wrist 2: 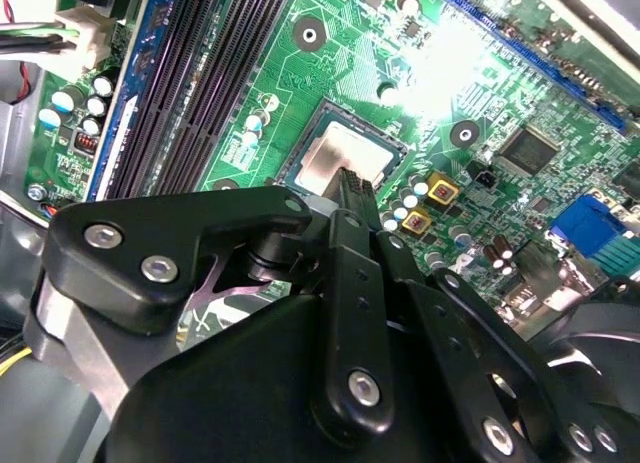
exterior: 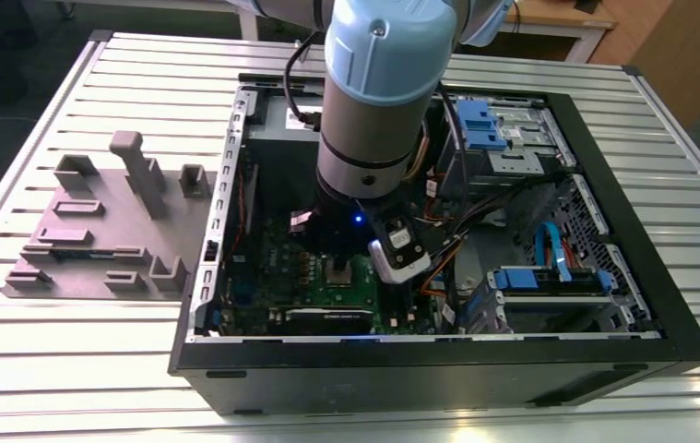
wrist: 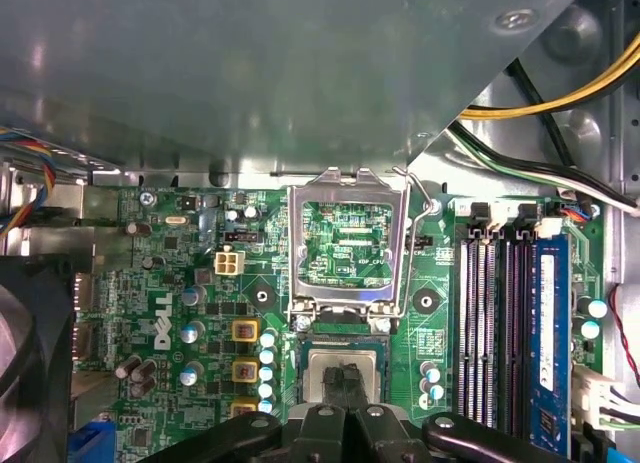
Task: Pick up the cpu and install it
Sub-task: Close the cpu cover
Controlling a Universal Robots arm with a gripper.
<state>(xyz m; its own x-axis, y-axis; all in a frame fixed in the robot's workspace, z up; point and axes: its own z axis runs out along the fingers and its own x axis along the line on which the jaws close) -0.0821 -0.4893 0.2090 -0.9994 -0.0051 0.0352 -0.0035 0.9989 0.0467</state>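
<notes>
On the slatted table [exterior: 79, 360] lies an open computer case [exterior: 448, 369], the arm [exterior: 381, 101] reaching down to its green motherboard [wrist: 160, 273]. There the cpu [wrist: 320, 368] sits in its socket beside the raised metal frame [wrist: 345, 178]. The gripper [wrist: 346, 382] is just over it, fingers pinched together.

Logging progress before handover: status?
Hand low over cpu. It lies in the socket. Socket frame flipped up; no obstruction seen.

The exterior view looks steeply down from high over the desk [exterior: 79, 360], taking in the whole open computer case [exterior: 423, 369]. Both wrist views sit close above the green motherboard [wrist 2: 340, 63] [wrist: 180, 283], facing past the hand [wrist 2: 355, 188] [wrist: 345, 378] from opposite sides, sharing the memory slots [wrist 2: 190, 93] [wrist: 490, 323].
</notes>
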